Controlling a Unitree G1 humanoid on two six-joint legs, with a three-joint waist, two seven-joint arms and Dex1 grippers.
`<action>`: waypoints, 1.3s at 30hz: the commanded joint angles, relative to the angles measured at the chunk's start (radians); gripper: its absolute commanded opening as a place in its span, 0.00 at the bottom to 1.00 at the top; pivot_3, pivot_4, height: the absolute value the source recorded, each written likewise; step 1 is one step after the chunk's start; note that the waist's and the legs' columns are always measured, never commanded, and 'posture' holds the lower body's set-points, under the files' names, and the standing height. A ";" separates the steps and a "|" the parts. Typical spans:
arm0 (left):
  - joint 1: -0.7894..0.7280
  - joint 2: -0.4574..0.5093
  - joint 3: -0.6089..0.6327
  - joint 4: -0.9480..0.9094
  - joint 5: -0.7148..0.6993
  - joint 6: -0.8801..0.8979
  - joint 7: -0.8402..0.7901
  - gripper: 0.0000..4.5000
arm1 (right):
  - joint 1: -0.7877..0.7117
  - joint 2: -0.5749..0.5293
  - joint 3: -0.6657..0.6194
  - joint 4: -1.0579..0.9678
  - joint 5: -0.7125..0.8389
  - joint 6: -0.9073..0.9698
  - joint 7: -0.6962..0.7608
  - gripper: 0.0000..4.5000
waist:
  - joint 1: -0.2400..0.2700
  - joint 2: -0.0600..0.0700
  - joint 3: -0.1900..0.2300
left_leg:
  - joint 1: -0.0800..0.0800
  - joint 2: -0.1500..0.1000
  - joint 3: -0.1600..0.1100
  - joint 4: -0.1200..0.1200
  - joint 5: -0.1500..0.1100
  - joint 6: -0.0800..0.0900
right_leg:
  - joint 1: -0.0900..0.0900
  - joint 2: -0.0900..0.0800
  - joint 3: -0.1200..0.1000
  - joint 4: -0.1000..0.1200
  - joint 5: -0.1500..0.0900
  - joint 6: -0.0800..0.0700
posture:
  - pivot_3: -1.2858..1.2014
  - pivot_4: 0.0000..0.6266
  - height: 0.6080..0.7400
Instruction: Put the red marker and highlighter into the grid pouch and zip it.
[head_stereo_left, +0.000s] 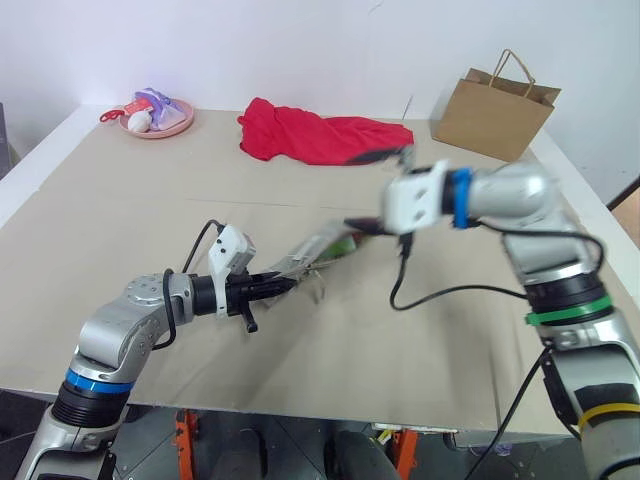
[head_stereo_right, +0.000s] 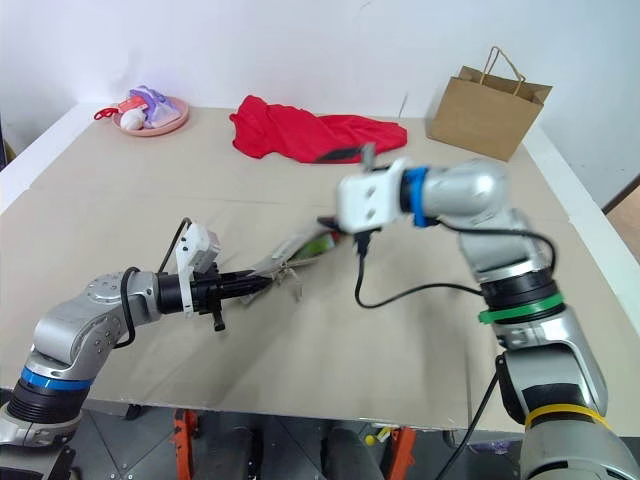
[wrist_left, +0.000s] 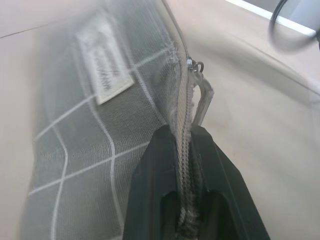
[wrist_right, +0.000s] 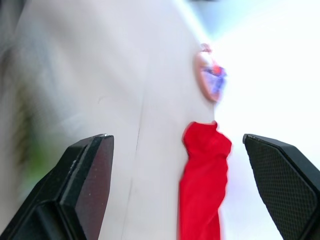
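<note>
Clamped between the black fingers (wrist_left: 165, 170) of the left gripper (head_stereo_left: 268, 284) is the zipper edge of the grid pouch (wrist_left: 95, 145), so that the jaws are closed tight on the fabric with the zipper teeth running up between them. A small white label (wrist_left: 104, 64) is seen on the pouch's grey-green gridded face, and a clear zipper pull (wrist_left: 201, 100) hangs just beyond the fingertips. From the head views, the pouch is held out tilted above the table (head_stereo_left: 150, 210), its far end raised towards the right arm, and a patch of light green, probably the highlighter (head_stereo_left: 343, 244), is glimpsed at that far end; the red marker cannot be made out. The right gripper (wrist_right: 177, 145) is spread wide, its two black fingers standing far apart with nothing between them, and it is held in the air above and just beyond the pouch's far end, touching nothing. Farther back on the table a red cloth (head_stereo_left: 320, 135) lies crumpled, a pink plate (head_stereo_left: 160, 125) with small items sits near the far left corner, and a brown paper bag (head_stereo_left: 492, 115) stands upright at the far right.
</note>
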 joint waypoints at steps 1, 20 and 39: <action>-0.008 0.002 0.014 -0.023 -0.008 -0.016 -0.003 0.00 | 0.096 -0.123 -0.139 -0.181 0.364 0.421 0.136 0.99 | 0.009 0.000 0.000 | 0.000 0.000 -0.001 0.000 0.000 0.000 | 0.001 0.000 -0.001 0.000 0.000 0.000 | 0.52 0.24 1.00; -0.015 -0.007 0.008 -0.013 -0.004 -0.020 -0.001 0.00 | 0.367 0.341 -0.064 -0.371 0.672 1.128 -0.666 0.99 | -0.004 0.001 0.000 | 0.000 0.002 0.003 0.000 0.003 0.004 | -0.002 0.010 0.005 0.000 -0.001 0.006 | 0.52 0.24 1.00; -0.008 -0.007 0.017 -0.012 -0.005 -0.020 0.004 0.00 | 0.287 0.331 -0.069 -0.334 0.625 1.088 -0.627 0.01 | -0.004 0.001 0.000 | -0.001 0.001 0.005 0.000 0.003 0.004 | -0.002 0.008 0.005 -0.001 -0.002 0.008 | 0.52 0.24 1.00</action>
